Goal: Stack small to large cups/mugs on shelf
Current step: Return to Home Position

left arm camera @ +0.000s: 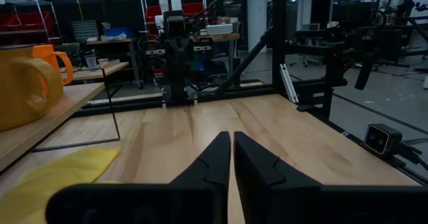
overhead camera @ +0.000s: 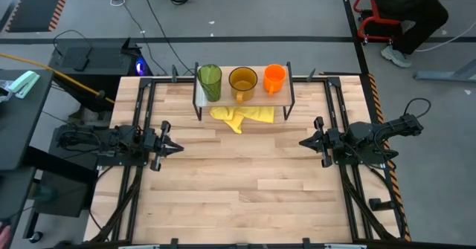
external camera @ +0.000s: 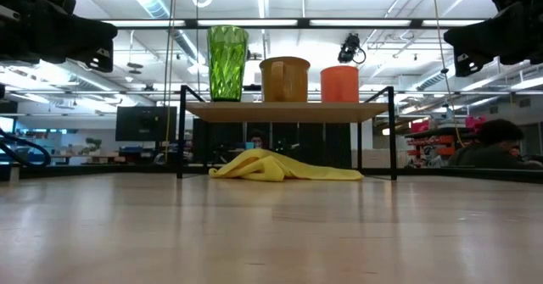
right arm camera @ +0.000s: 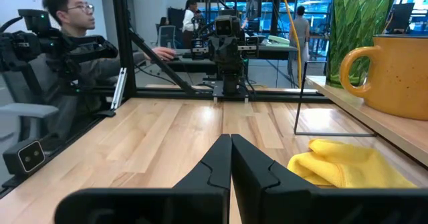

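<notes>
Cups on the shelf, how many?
3, in a row on the shelf: green tumbler toward the left arm, amber mug in the middle, orange mug toward the right arm.

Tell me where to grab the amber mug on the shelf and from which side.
Probably the handle of the amber mug, coming from the open table side: it points that way, while the green tumbler and orange mug flank the body, leaving jaws little room.

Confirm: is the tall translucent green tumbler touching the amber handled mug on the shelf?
Apart. The low view shows a strip of background between the tall translucent green tumbler and the amber handled mug.
</notes>
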